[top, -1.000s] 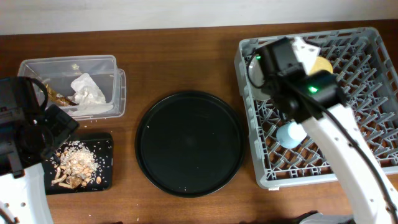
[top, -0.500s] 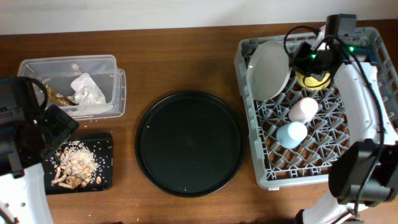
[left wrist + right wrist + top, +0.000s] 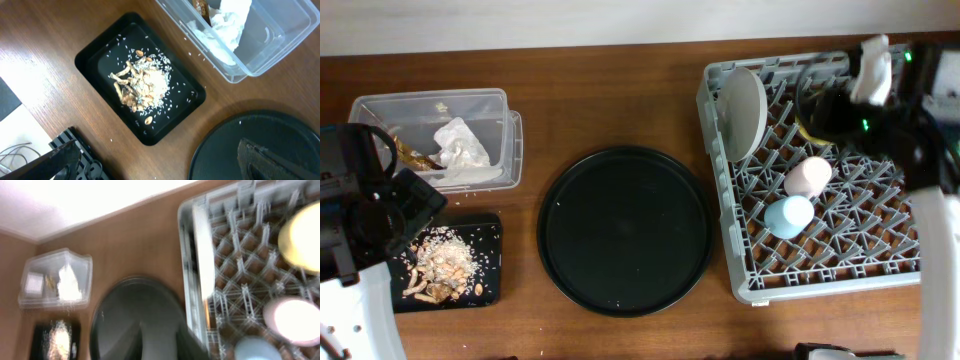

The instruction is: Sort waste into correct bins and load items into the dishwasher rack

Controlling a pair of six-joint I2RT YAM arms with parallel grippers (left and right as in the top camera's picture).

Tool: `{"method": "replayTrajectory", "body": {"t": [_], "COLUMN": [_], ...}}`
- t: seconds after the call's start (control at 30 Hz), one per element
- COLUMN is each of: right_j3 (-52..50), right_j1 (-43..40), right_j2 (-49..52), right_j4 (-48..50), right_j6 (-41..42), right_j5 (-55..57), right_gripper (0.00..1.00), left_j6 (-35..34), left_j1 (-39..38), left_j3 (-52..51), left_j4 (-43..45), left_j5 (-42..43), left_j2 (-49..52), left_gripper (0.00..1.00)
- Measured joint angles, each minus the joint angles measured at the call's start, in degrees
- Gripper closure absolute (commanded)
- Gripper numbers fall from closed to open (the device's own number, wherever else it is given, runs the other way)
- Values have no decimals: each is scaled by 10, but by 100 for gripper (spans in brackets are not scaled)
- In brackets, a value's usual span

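Note:
The grey dishwasher rack [image 3: 720,235] stands at the right. In it the pale plate [image 3: 743,112] stands on edge at the left side, beside the pink cup [image 3: 807,176] and the light-blue cup [image 3: 788,215]. The yellow bowl [image 3: 300,235] is largely hidden under my right arm in the overhead view. My right gripper [image 3: 825,112] hovers over the rack and looks nearly shut and empty in the blurred right wrist view [image 3: 167,340]. The clear tub [image 3: 380,105] holds the white napkin [image 3: 460,145] and the brown wrapper [image 3: 415,155]. The black rectangular tray [image 3: 495,260] holds food scraps [image 3: 440,260]. My left gripper [image 3: 165,160] is open and empty above the table.
The large round black tray [image 3: 625,230] lies between the bins and the rack; it also shows in the left wrist view [image 3: 240,145]. My left arm [image 3: 370,215] hangs over the table's left edge, next to the black rectangular tray [image 3: 85,57].
My right arm has turned and risen a little over the rack. The plate now stands alone on edge. The left arm has not moved.

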Motion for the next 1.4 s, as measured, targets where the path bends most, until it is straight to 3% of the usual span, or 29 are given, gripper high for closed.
{"method": "replayTrajectory", "body": {"t": [0.1,0.17,0.2,0.23,0.43,0.93,1.03,1.13,1.3,1.4], "right_j3": [2,-10,-33,-62,-192,-232,-323,-479,-705,-799], "right_j1": [0,0,0,0,0,5,7,8,55,83], "right_j2": [-68,-121,-162,-205,-388,-407,-468,-573,-696,-755], "right_j4": [-147,-185,-202,-194,-188,-166,-80,99,229,355], "right_j6": [-34,-50,-59,-63,-71,-71,-72,-73,-73,-73], "right_j5": [12,31,43,50,59,72,72,65,70,102], "right_gripper": [78,77,43,2,1,1,1,1,1,2], "left_j6": [0,0,0,0,0,0,0,0,0,0], "left_j1": [0,0,0,0,0,0,0,0,0,0], "left_j3": [0,0,0,0,1,1,1,1,1,1], "left_j4": [0,1,1,2,1,1,1,1,1,1], "left_j5": [0,0,0,0,0,0,0,0,0,0], "left_j2": [0,0,0,0,0,0,0,0,0,0], "left_gripper": [1,1,1,1,1,1,1,1,1,1]}}
